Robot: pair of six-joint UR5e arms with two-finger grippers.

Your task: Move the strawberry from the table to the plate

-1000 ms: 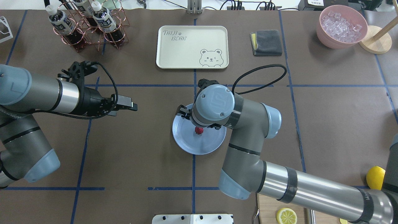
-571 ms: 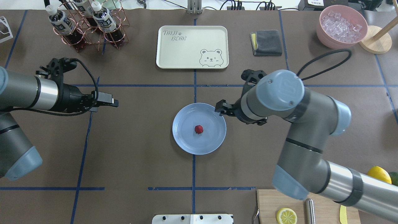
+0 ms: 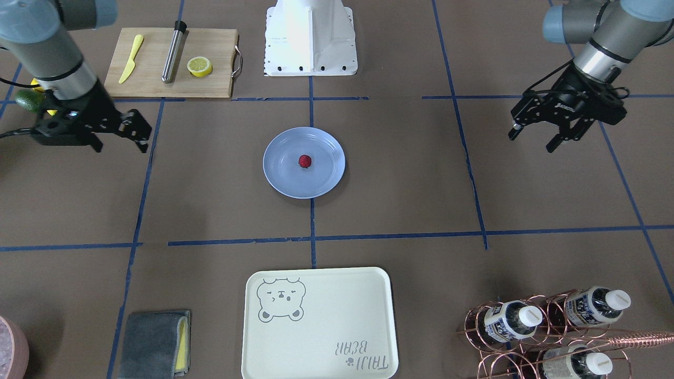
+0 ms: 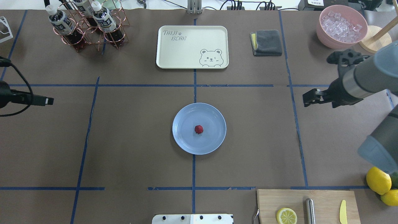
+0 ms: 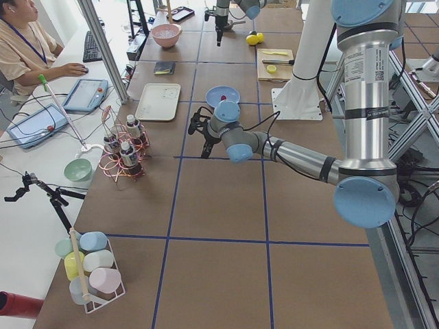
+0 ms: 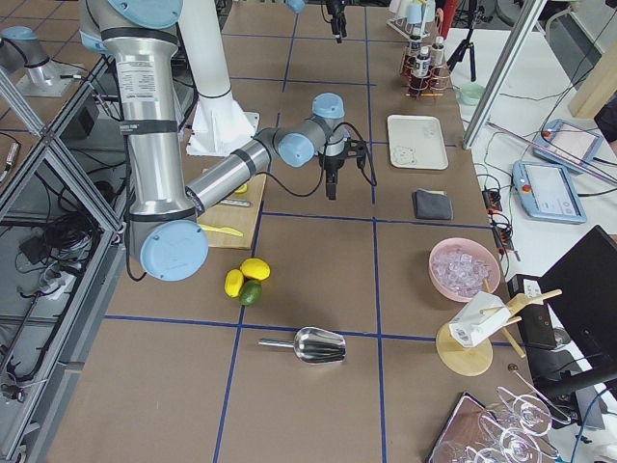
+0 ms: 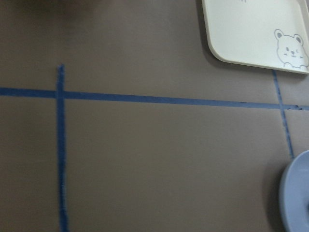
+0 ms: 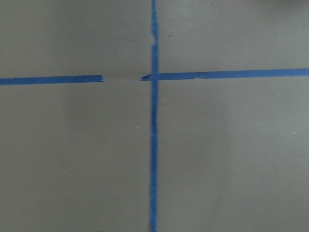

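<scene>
Brown table [image 3: 421,184] bears the plate [image 3: 284,179] with the strawberry [image 3: 304,161]; left gripper [image 3: 531,143] and right gripper [image 3: 121,149] gape empty.

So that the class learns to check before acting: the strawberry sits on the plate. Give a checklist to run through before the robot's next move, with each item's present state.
1. Fruit delivered: ok; the strawberry lies near the middle of the plate.
2. Is the right claw empty: ok; it is open with nothing between its fingers.
3. Is the left claw empty: ok; it is open and holds nothing.
4. Claws clear of the plate: ok; each hangs over bare table, well off to its own side.
5. Plate apart from the bear-print tray: ok; a stretch of table lies between them.
</scene>
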